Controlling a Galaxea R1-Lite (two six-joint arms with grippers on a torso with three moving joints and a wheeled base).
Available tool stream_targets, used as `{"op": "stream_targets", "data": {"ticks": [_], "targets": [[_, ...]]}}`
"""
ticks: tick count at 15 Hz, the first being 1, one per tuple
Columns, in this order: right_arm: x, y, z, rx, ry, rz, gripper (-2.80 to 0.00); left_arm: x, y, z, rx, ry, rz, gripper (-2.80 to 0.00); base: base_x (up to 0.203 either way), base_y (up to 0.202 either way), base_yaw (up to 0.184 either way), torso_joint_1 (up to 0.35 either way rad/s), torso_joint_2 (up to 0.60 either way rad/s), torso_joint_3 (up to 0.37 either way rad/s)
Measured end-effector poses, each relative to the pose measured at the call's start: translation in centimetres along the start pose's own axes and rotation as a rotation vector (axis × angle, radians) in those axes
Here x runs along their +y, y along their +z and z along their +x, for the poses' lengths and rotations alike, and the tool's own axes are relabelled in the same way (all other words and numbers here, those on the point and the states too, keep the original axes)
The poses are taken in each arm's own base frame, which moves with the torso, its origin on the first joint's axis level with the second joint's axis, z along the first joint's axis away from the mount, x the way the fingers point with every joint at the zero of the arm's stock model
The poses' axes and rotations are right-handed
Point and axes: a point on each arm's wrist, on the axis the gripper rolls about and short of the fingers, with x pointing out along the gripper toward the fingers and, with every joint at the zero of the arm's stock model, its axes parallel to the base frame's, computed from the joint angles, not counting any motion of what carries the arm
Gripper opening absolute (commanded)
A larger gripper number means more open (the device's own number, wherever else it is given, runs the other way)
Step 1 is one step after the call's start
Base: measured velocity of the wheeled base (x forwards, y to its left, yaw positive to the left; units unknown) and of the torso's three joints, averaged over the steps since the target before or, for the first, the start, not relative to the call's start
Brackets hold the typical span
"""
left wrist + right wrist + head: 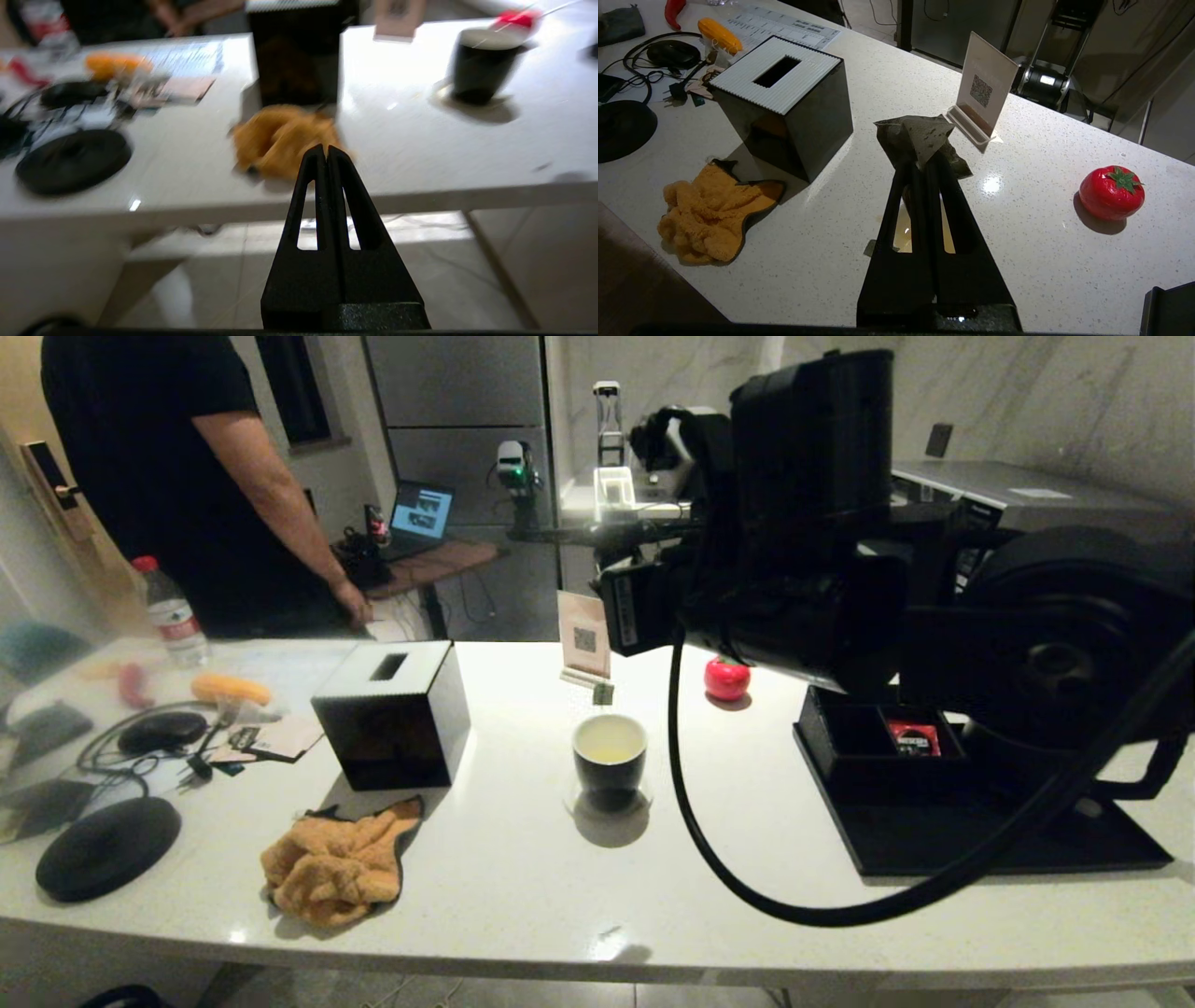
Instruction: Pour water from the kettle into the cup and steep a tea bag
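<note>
While right end effector (927, 161) sat clamped on tea bag (920, 135) above cup (610, 761), you had limp, light, tearable pouch; pinch at top suited it. Cup held water (610, 744). Left end effector (326, 154) sat closed off counter (420, 154).

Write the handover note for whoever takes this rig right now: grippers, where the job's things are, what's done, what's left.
Right gripper: shut on the tea bag, held in the air above the cup.
Left gripper: shut, holding nothing, parked off the near edge of the table.
Cup: upright near the table's middle, in front of the QR card stand, with pale yellowish water in it.
Kettle: at the right, by the black tray, largely hidden behind the right arm.
Done: water is in the cup; tea bag picked up.
Left: lower the bag into the water and steep it.
</note>
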Motion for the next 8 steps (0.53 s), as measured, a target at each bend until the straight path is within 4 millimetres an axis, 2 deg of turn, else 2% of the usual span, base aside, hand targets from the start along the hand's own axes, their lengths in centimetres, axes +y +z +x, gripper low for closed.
{"op": "stream_targets", "data": {"ticks": [4,8], "targets": [[0.4,0.1,-0.3,-0.005,0.013,-0.001,-2.8,-0.1,3.3,-0.1,-0.017,-0.083,0.001,-2.8,0.0,0.0,0.0,0.0,0.0,0.0],[0.7,0.3,-0.4,-0.029,0.021,0.005,-2.8,0.0,7.6,1.7,0.009,-0.172,-0.003,-2.8,0.0,0.0,0.0,0.0,0.0,0.0]]}}
